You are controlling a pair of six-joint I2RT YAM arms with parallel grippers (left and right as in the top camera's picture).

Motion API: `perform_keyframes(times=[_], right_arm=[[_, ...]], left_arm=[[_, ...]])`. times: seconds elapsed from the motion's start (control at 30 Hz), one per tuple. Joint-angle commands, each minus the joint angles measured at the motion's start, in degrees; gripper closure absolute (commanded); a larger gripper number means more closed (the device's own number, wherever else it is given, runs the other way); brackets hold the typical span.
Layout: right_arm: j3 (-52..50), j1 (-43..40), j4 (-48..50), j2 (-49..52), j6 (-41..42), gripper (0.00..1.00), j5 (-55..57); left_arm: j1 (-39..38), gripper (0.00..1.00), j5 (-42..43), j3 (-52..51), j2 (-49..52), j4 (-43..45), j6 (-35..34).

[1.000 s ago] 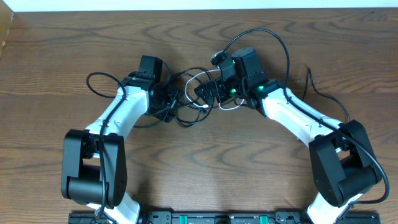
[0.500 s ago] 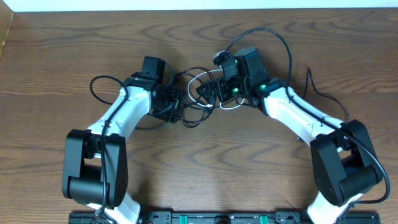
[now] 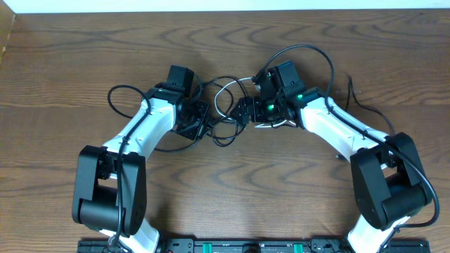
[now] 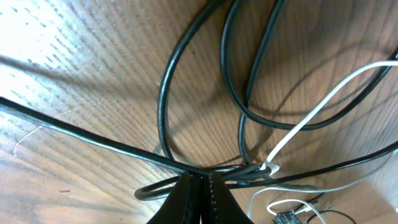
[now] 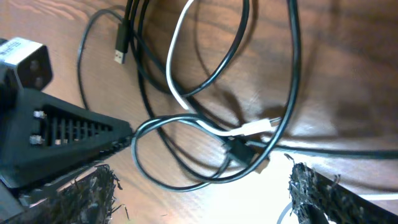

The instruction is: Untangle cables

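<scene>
Thin black cables and a white cable lie tangled between my two grippers at the table's middle. My left gripper is shut, its tips pinched together where a black cable loop and crossing black strands meet. The white cable runs off to the right of it. My right gripper stands open just above the table, nothing between its fingers. Ahead of it lie the white cable's plug, a black plug and a USB plug.
A black cable loop lies left of the left arm. The right arm's thicker black cable arcs behind it, and a thin black strand trails at the right. The left gripper's body shows in the right wrist view.
My left gripper has closed from open onto the black cable. Both arms have shifted slightly right, and the right gripper's jaws have narrowed a little.
</scene>
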Motion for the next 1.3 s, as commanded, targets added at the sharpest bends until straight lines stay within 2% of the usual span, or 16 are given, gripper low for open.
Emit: perform_keyframes(times=[0.0,0.1,0.17,0.23,0.27,0.3,0.4,0.5,0.57,0.7,0.77,0.9,1.03,1.1,1.27], right_arm=[[0.02,0.04,0.22,0.63,7.19,0.14,-3.96],[0.02,-0.24,0.17,0.63,17.4,0.12,-4.48],[0.02,-0.2,0.72,0.63,19.52,0.1,-6.03],[0.02,0.26,2.54,0.63,19.5,0.21,-5.57],[0.02,0.59,3.78,0.68,20.59,0.2,-4.98],[0.0,0.9,5.22,0.72,23.28,0.18,-4.46],[0.0,1.62,9.57,0.87,30.6,0.01,-4.35],[0.0,2.4,13.4,1.18,31.08,0.02,-2.05],[0.0,2.89,14.82,1.25,25.79,0.12,1.88],[0.37,3.43,17.59,1.25,12.17,0.17,7.26],[1.66,2.47,16.52,1.25,9.55,0.17,6.03],[7.91,-1.01,5.6,1.27,0.81,0.16,3.28],[12.76,-1.99,-6.51,1.46,-11.37,0.12,11.26],[12.74,-1.66,-7.41,1.46,-13.99,0.12,12.44],[12.63,0.2,-5.86,2.36,-14.03,0.18,12.41]], left_arm=[[-0.07,0.92,0.26,-0.24,0.96,0.17,5.16],[-0.07,0.92,0.28,-0.24,0.96,0.15,6.25],[-0.07,0.92,0.28,-0.24,0.96,0.15,6.25],[-0.07,0.83,0.33,-0.24,0.96,0.15,6.25],[0.0,0.75,1.25,-0.24,0.94,0.17,6.25],[0.15,0.71,2.16,-0.24,0.94,0.17,6.25],[1.2,0.54,4.83,-0.09,0.94,0.17,7.89],[2.86,0.48,7.56,0.31,0.94,0.0,12.9],[4.09,0.43,8.41,0.33,0.9,-1.92,12.33],[5.92,0.44,13.29,0.48,0.5,-4.9,11.13],[6.43,0.43,13.44,0.87,-0.26,-6.29,10.95],[6.8,0.44,12.83,1.25,-3.1,-7.15,10.58],[6.23,0.43,6.71,1.22,-5.44,-7.34,8.94],[5.46,0.43,4.52,1.22,-5.73,-8.17,7.45],[2.23,0.41,0.7,1.01,-5.68,-9.14,4.22]])
